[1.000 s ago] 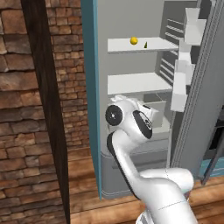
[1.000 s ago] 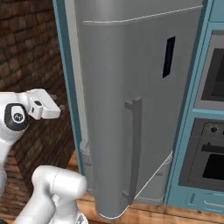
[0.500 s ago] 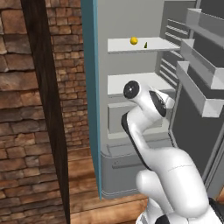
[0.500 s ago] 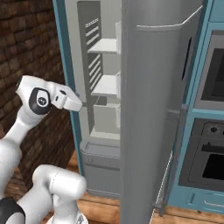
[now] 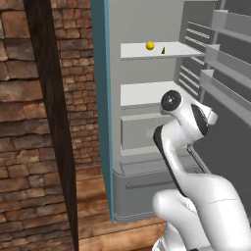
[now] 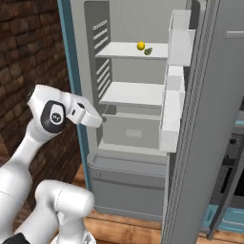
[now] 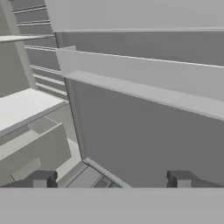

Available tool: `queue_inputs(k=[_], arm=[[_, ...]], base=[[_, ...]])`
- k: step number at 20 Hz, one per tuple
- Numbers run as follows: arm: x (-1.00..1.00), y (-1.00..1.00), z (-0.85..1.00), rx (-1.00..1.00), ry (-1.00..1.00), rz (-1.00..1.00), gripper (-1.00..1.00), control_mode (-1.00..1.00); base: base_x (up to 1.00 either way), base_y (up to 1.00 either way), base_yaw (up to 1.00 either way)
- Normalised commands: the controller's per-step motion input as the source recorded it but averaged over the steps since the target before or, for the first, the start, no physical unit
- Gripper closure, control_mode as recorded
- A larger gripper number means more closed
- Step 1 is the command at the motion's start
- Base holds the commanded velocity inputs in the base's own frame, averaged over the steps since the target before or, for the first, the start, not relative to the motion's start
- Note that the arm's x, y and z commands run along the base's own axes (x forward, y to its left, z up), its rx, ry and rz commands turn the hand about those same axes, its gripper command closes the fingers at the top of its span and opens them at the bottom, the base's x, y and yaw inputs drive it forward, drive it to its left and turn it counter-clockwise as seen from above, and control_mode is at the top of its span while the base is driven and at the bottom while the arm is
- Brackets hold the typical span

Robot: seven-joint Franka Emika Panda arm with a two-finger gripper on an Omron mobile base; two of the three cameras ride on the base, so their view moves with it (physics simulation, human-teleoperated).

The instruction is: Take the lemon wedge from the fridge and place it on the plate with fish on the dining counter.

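A brick wall (image 5: 29,122) with a dark wooden post (image 5: 54,122) fills the left of the left base view, above a wooden floor (image 5: 98,215). The fridge (image 6: 138,157) stands open, its door (image 6: 205,143) swung out along the right of the right base view, with white door bins (image 6: 174,90) on its inner face. The lemon wedge (image 5: 150,45) sits on the top white shelf (image 5: 142,51), in the upper middle of the frame, with a small dark green piece (image 5: 163,50) just beside it to the right. A second shelf (image 6: 133,93) lies below, over a grey drawer (image 6: 131,133). In the hand view the gripper (image 7: 111,180) points at the door's inner side, its two dark fingertips (image 7: 43,179) spread wide apart with nothing between them. The arm's wrist hangs in front of the drawer, well below the lemon wedge.
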Motion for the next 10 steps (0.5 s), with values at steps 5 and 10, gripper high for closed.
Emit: queue_inputs(k=[5, 10], arm=[[-0.28, 0.19, 0.13, 0.05, 0.17, 0.37, -1.0, -1.0], [0.12, 0.23, 0.14, 0.23, 0.38, 0.28, -1.0, -1.0]], base=[[0.0, 0.0, 0.0], [0.0, 0.0, 0.0]])
